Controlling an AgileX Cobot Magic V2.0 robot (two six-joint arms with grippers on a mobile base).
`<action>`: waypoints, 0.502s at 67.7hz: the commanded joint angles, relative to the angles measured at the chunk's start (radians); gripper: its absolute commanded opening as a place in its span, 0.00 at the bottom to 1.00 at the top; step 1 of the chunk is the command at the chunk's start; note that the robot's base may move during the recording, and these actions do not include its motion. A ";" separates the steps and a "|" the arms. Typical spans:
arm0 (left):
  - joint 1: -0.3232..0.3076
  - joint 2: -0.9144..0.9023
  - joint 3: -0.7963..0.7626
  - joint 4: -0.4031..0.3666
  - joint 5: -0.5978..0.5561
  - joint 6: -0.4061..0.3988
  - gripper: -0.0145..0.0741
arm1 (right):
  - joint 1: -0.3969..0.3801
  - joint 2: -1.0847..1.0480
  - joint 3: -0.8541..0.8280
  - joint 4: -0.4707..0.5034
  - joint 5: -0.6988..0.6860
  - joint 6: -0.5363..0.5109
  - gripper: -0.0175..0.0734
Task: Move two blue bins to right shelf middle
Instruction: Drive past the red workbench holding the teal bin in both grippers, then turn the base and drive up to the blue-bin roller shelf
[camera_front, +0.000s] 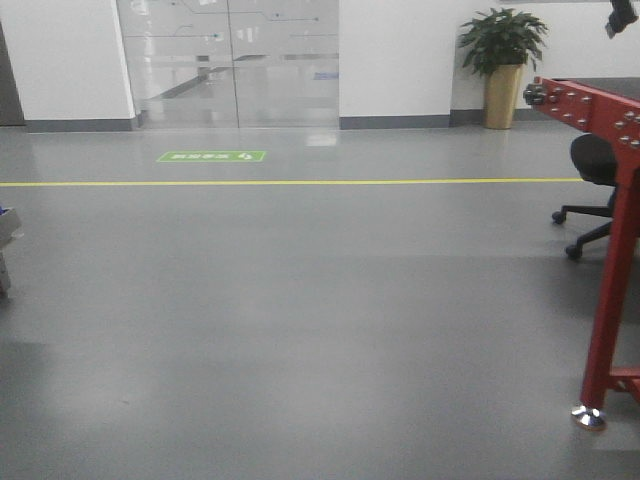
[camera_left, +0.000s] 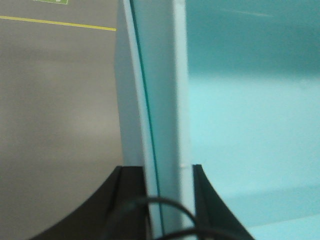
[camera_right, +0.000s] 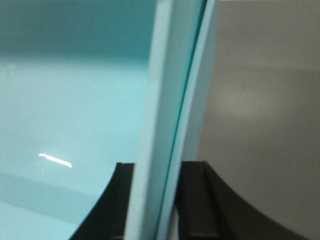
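Two light blue bins sit nested one inside the other, with a thin dark seam between their walls. My left gripper (camera_left: 162, 170) is shut on the doubled left wall (camera_left: 160, 100), and the bin's inside (camera_left: 250, 125) fills the right of that view. My right gripper (camera_right: 157, 167) is shut on the doubled right wall (camera_right: 175, 100), with the bin's inside (camera_right: 75, 100) to its left. The bins hang above grey floor. Neither the bins nor the grippers show in the front view. A red metal frame (camera_front: 610, 290) stands at the right edge; I cannot tell whether it is the shelf.
Open grey floor (camera_front: 300, 320) stretches ahead, crossed by a yellow line (camera_front: 300, 183). A black office chair (camera_front: 592, 175) and a potted plant (camera_front: 502, 65) stand behind the red frame. Glass doors (camera_front: 230, 60) are in the far wall. A grey-blue object (camera_front: 8, 230) pokes in at the left edge.
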 joint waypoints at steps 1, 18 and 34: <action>-0.005 -0.021 -0.017 -0.067 -0.106 0.000 0.04 | 0.000 -0.013 -0.014 0.019 -0.074 -0.004 0.02; -0.005 -0.021 -0.017 -0.067 -0.106 0.000 0.04 | 0.000 -0.013 -0.014 0.019 -0.074 -0.004 0.02; -0.005 -0.021 -0.017 -0.067 -0.106 0.000 0.04 | 0.000 -0.013 -0.014 0.019 -0.074 -0.004 0.02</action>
